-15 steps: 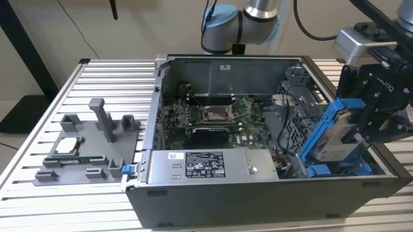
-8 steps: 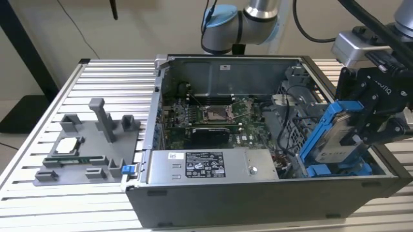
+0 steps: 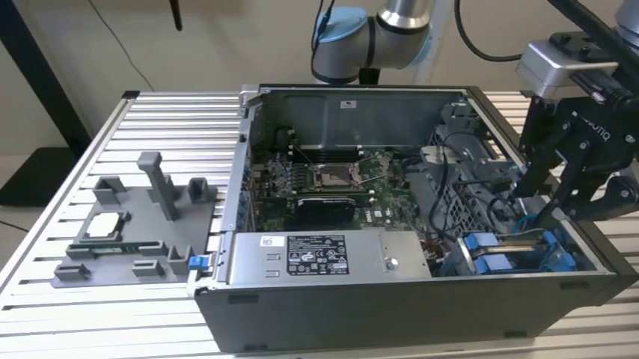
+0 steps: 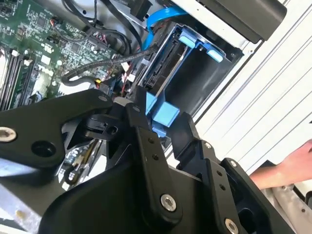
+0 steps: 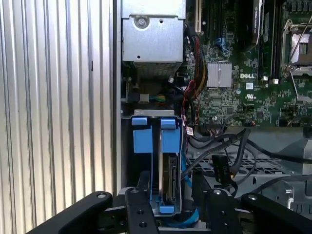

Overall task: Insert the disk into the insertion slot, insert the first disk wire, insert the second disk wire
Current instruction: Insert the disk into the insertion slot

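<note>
The disk (image 5: 170,141) stands on its thin edge inside the insertion slot (image 4: 200,83), in the corner of the open computer case (image 3: 399,314) just beside the power-supply box (image 3: 330,254). Its long axis runs along the case wall, straight toward that box. The end with the two blue carrier tabs is the one nearer the box, and the opposite end faces the gripper (image 3: 547,202). The gripper hangs over that far end with its fingers (image 4: 141,136) spread apart and the blue carrier showing in the gap between them. Whether either pad touches the plastic I cannot tell.

The first wrist view looks along the disk's length, so the metal edge shows between the blue rails, with the box beyond it and the green mainboard (image 5: 234,97) beside the box. The second wrist view shows a blue flat cable (image 4: 158,24) curving past the end away from the box, and a person's hand (image 4: 287,168) over the slatted table (image 4: 273,97) outside the case. The exterior view shows the whole case, with a grey parts tray (image 3: 130,232) on the table, on the side of the box away from the disk
</note>
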